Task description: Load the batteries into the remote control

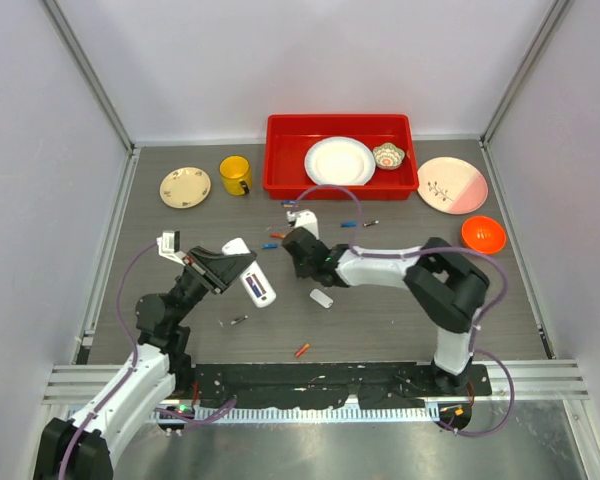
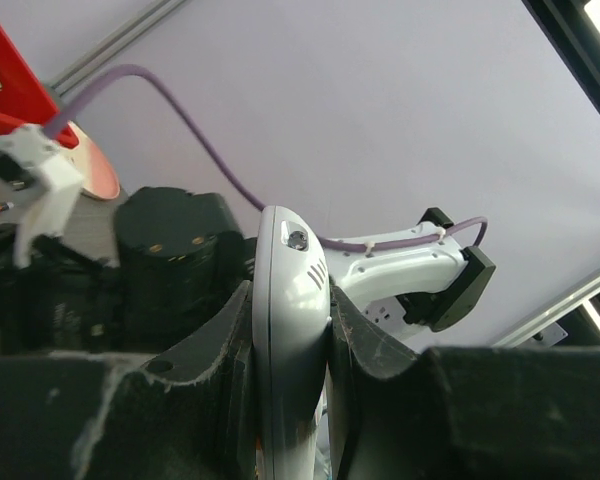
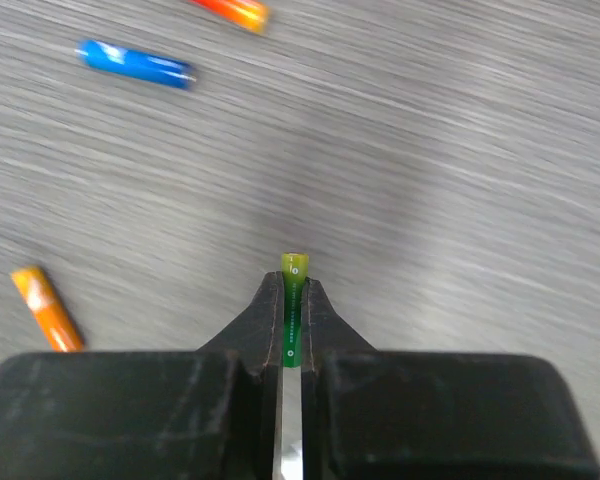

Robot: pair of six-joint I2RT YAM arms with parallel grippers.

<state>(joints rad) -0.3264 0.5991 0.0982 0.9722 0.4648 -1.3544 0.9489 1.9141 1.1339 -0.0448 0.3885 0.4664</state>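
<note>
Nearest the bases: an orange-red battery (image 1: 302, 350) loose on the table (image 1: 400, 330), and a dark battery (image 1: 238, 320) slightly further in on the left. The left claw (image 1: 236, 268) is clamped on the remote (image 1: 259, 289), fingers pinching its front and back faces. The wrist view shows the white body edge-on between both pads, one end sticking out past the tips and angled up towards the wall. It clears the table. The back cover (image 1: 322, 298) lies detached and flat on the table, right of the remote and just on the near side of the right claw (image 3: 293, 292). That claw is nearly closed, gripping a green battery (image 3: 294, 268) lengthwise, only the tip poking past the fingertips. It sits right of the remote, near but not touching. Around it on the table: a blue battery (image 3: 135, 62) and an orange battery (image 3: 45, 305). More loose batteries (image 1: 350, 224) are scattered between the claw and the red bin (image 1: 280, 150). The bin holds a white plate (image 1: 338, 160) and a small bowl (image 1: 388, 155). Yellow mug (image 1: 235, 175) and cream plate (image 1: 185, 186) are left of it. Pink-and-white plate (image 1: 452, 184) and orange bowl (image 1: 483, 233) are right.
</note>
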